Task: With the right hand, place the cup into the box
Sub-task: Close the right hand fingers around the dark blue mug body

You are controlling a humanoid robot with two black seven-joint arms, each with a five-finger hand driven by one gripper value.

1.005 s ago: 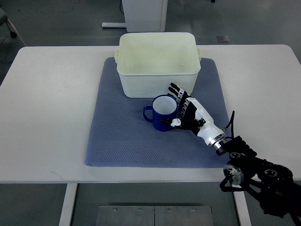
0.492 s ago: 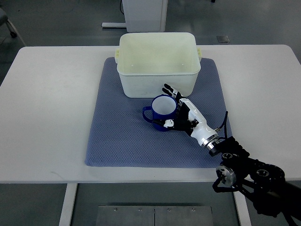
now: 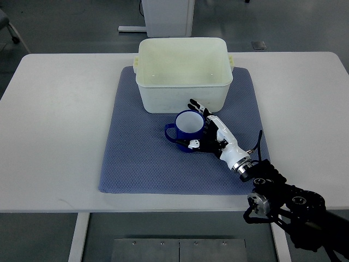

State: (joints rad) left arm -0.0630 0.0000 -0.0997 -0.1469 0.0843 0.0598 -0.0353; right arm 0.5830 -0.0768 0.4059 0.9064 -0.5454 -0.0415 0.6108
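A blue cup point(image 3: 185, 130) with a white inside stands upright on the blue mat point(image 3: 142, 158), its handle pointing left. Just behind it sits the cream plastic box point(image 3: 182, 71), open at the top and empty. My right hand point(image 3: 200, 128) reaches in from the lower right and is open around the cup's right side, fingers along the far rim and thumb at the near wall. The cup rests on the mat. The left arm is out of view.
The mat lies on a white table point(image 3: 60, 125). My right arm's black forearm and joints point(image 3: 283, 202) hang past the table's front edge at the lower right. A white cabinet base point(image 3: 166, 13) stands on the floor behind the table.
My right hand has slid left and is still open around the cup's right side. The cup has shifted slightly left on the mat.
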